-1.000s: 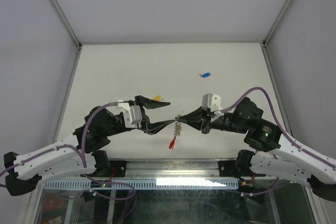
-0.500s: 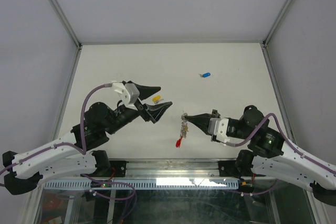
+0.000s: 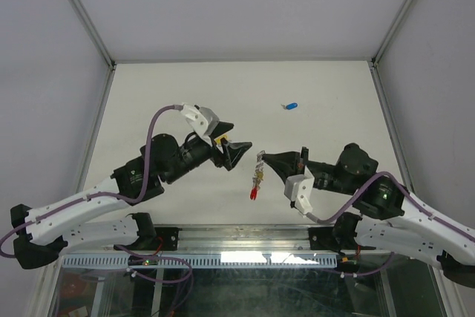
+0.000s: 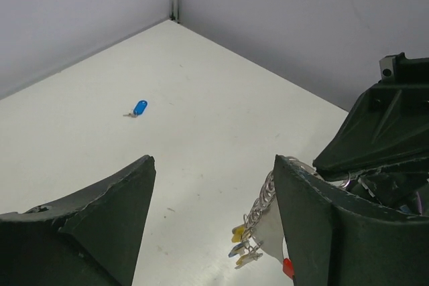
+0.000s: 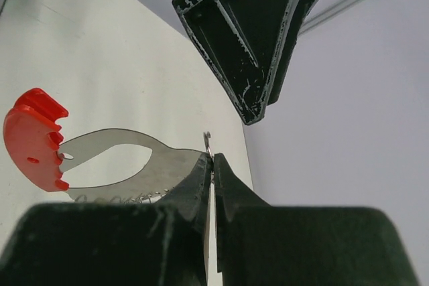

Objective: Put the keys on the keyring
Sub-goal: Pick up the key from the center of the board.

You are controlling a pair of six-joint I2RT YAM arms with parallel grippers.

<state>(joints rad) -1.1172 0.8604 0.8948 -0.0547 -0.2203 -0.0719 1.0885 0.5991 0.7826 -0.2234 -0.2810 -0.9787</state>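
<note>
My right gripper [image 3: 262, 158] is shut on a ring of the keyring [image 3: 257, 176] and holds it above the table. The chain hangs down with the red strip [image 3: 254, 194] at the bottom. In the left wrist view the chain [image 4: 263, 207] carries small yellow- and blue-capped keys [image 4: 238, 235]. My left gripper [image 3: 236, 152] is open and empty, just left of the keyring, which shows beside its right finger [image 4: 315, 232]. In the right wrist view the pinched ring [image 5: 209, 144] and the red strip [image 5: 32, 140] show. A loose blue key [image 3: 290, 106] lies a little right of centre. A yellow key [image 3: 220, 139] lies by the left gripper.
The white table [image 3: 334, 94] is walled by grey panels on three sides. The blue key also shows in the left wrist view [image 4: 139, 107], toward the far corner. The left gripper's finger [image 5: 258, 31] hangs close above the right gripper's tips.
A second ago both grippers met at the keyring. The left gripper has since opened wider, pulled back and come back beside it. The right wrist has turned, still holding the keyring.
</note>
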